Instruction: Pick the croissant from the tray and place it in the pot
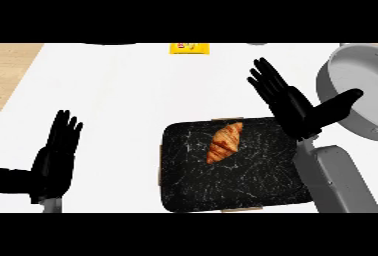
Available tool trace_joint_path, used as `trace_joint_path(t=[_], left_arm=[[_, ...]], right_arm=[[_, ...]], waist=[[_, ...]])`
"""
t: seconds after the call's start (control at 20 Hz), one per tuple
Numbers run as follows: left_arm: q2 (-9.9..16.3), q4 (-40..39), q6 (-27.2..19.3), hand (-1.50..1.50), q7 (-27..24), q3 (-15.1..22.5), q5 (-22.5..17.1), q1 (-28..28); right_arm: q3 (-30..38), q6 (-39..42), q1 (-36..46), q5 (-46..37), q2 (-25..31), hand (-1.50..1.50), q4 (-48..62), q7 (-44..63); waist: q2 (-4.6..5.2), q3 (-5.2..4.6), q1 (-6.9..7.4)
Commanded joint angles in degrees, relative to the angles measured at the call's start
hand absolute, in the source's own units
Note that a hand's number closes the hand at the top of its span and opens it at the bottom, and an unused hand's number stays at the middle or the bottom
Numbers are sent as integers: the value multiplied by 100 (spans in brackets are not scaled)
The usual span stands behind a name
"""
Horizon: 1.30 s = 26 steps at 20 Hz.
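Observation:
A golden-brown croissant (225,142) lies on the upper middle of a black marbled tray (244,185) at the counter's near side. The grey pot (348,80) sits at the right edge, partly cut off by the view. My right hand (295,107) hovers open above the tray's upper right corner, fingers straight and pointing up-left, thumb spread toward the pot's rim. It is to the right of the croissant and apart from it. My left hand (53,160) rests open at the lower left, fingers up, holding nothing.
A yellow packet (190,48) lies at the counter's far edge, top centre. A strip of wood-coloured floor (15,65) shows past the counter's left edge. White counter (125,95) spreads between the left hand and the tray.

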State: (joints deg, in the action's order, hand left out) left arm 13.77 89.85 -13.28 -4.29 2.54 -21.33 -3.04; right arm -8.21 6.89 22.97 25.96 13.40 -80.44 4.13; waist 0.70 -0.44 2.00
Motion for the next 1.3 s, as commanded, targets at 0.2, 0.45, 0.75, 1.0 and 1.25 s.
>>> trace_joint_path(t=[0.2,0.45,0.75,1.0,1.25], left_arm=[[708,276,-207,0,345,-198,502,483],[777,263,-193,0,713,-57,548,748],[641,325,-501,0,1319,149,848,1272],[594,47,-379,0,1262,77,889,1417],[694,97,-298,0,1451,22,812,1605]], right_arm=[[129,-1729,423,-2220,1248,150,588,498],[-661,-2721,172,-4173,1892,-150,705,1127],[-1414,-3099,-198,-5262,1495,-150,-947,2014],[-1651,-1574,677,-5343,1461,-150,-1244,3754],[-2031,88,1383,-4540,1169,-150,-988,5062]], waist=[[-79,23,-261],[-104,25,-376],[-111,38,-305],[-91,33,-230],[-84,24,-139]])
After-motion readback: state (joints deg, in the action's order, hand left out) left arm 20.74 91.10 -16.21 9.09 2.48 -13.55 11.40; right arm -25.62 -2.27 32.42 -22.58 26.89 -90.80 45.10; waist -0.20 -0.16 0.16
